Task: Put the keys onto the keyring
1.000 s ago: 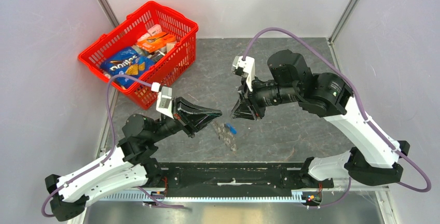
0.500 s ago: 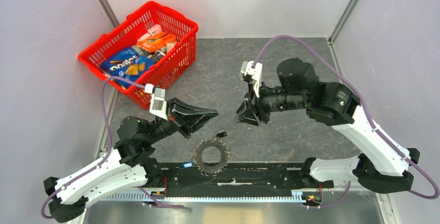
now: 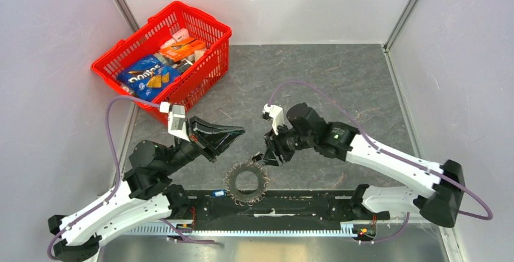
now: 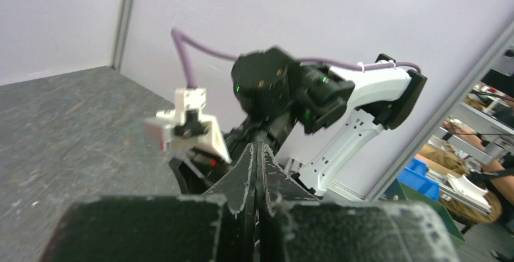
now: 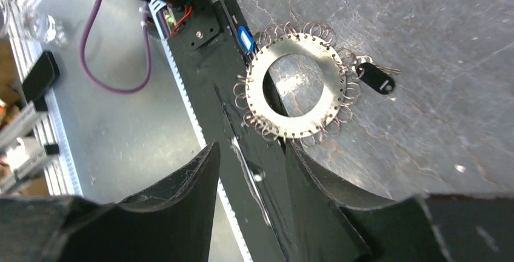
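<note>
The right fingers (image 5: pixel 188 183) are spread apart with nothing between them, and the left fingers (image 4: pixel 247 171) are pressed together and hold nothing. Ahead of the right fingertips, in line with the gap but not touching them, lies the keyring (image 5: pixel 257 89). It is a flat silvery ring with a wide round hole, and many small wire loops hang all around its rim, so from above it looks like a toothed wheel; the loops are too many to count surely. One black-headed key (image 5: pixel 376 79) lies at the rim, on the side toward the middle of the surface, and one tiny blue-headed key (image 5: pixel 244 37) lies at the opposite side of the rim. From above, the right fingers (image 3: pixel 265 156) are just beside the far right edge of the keyring (image 3: pixel 230 183), but well above the black-headed key (image 3: pixel 259 157); they do not touch it. The left fingers (image 3: pixel 227 133) point to the right, apart from the keyring on its far left side. The keyring rests partly on the grey surface (image 3: pixel 315 80) and partly on the black rail (image 3: pixel 291 204) between the two arm bases. One red basket (image 3: pixel 206 25) with snack packs stands at the far left corner, well apart.
</note>
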Tool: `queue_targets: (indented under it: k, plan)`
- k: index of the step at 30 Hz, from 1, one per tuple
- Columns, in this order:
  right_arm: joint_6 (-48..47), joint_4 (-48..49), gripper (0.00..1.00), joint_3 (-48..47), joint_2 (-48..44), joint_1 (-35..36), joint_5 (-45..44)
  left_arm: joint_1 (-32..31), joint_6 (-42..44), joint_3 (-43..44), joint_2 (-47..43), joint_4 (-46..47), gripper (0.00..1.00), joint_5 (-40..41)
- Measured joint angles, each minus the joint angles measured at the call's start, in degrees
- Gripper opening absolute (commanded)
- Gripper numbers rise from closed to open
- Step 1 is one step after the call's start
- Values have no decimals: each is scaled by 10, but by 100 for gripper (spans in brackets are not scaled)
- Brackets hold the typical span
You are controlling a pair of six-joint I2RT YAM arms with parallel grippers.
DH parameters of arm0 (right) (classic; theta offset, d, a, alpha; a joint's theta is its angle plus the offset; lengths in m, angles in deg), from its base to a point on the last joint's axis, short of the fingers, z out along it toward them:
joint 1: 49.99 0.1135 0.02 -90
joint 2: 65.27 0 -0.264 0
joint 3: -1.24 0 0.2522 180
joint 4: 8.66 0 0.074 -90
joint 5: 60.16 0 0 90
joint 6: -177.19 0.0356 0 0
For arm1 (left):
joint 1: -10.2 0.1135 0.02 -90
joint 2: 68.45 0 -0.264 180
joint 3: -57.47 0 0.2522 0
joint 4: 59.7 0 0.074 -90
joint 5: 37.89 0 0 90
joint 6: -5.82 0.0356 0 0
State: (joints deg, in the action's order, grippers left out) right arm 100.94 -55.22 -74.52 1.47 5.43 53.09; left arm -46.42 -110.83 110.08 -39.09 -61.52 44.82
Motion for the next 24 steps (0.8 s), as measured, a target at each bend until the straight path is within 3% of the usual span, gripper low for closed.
queue_targets:
  k: [4, 10, 16, 24]
  plan:
    - [84, 128, 54, 98, 39, 0, -14, 0, 3, 0, -30, -40, 14, 43]
    - [168, 233, 57, 139, 127, 0, -43, 0, 5, 0, -64, -78, 27, 86]
    - [204, 250, 70, 145, 170, 0, -123, 0, 5, 0, -79, -102, 29, 104]
    - [237, 268, 71, 196, 207, 0, -171, 0, 5, 0, -66, -106, 29, 103]
